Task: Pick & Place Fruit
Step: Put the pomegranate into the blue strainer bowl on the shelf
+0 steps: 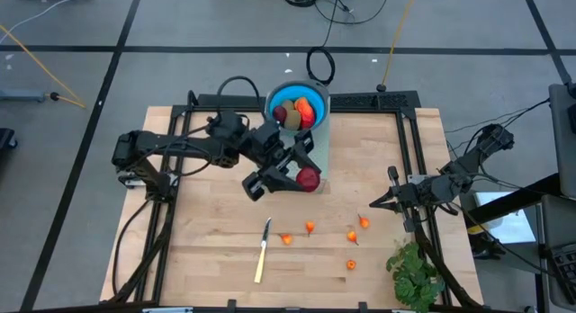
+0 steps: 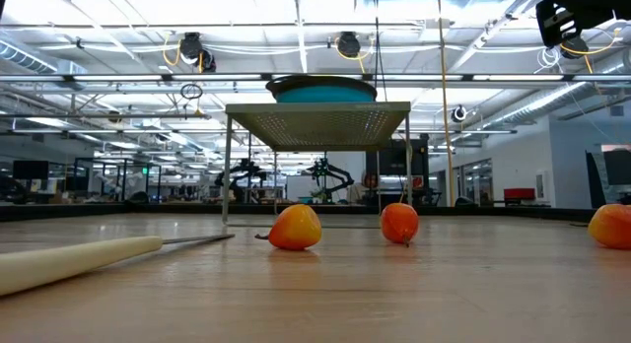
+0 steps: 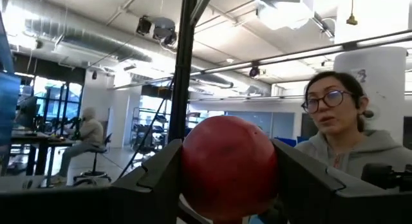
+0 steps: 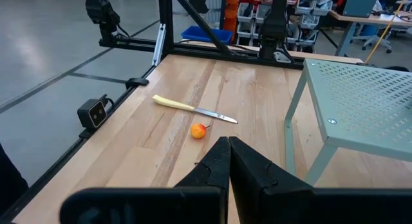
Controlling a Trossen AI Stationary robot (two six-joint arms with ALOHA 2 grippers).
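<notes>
Left gripper (image 1: 304, 174) has its fingers pinching a dark red ball (image 1: 309, 178), held above the table, just short of the blue bowl (image 1: 281, 91) on the stand. Right gripper (image 1: 377, 202), fingers pressed together, waits near the orange bits (image 1: 364, 222).

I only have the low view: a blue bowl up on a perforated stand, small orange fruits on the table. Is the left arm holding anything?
Observer: Yes. The left gripper has its jaws closed on a dark red ball, next to the stand.
Operator: What's inside the bowl?
Observer: The blue bowl holds a red-orange oblong, an olive-brown oval and a dark red piece.
Operator: And the right arm?
Observer: The right gripper hangs off to the right, jaws shut, holding nothing.
</notes>
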